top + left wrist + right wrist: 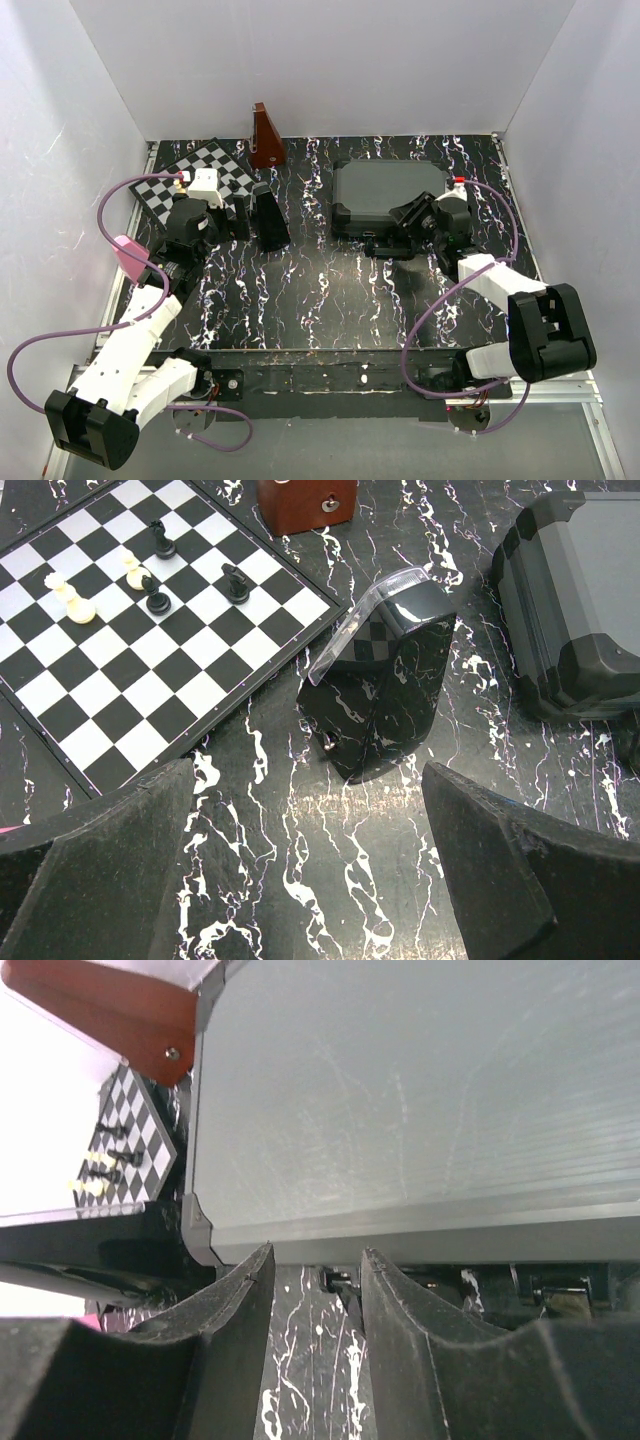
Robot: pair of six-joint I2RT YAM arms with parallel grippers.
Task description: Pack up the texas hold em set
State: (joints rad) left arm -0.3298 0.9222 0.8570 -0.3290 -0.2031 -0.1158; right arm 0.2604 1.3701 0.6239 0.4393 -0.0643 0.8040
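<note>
The closed case (pixel 388 190) lies long side across the tabletop's (pixel 320 290) far right, its front edge just ahead of the right jaws, part spread, pinching nothing. The left jaws, spread wide, hang well apart by the chessboard (pixel 150 670).

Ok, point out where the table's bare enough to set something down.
Widest bare patch: the table from the black pyramid and closed case forward to its near edge. A narrower strip runs between those two. Crowded: back left, around chessboard, brown pyramid and left gripper.
</note>
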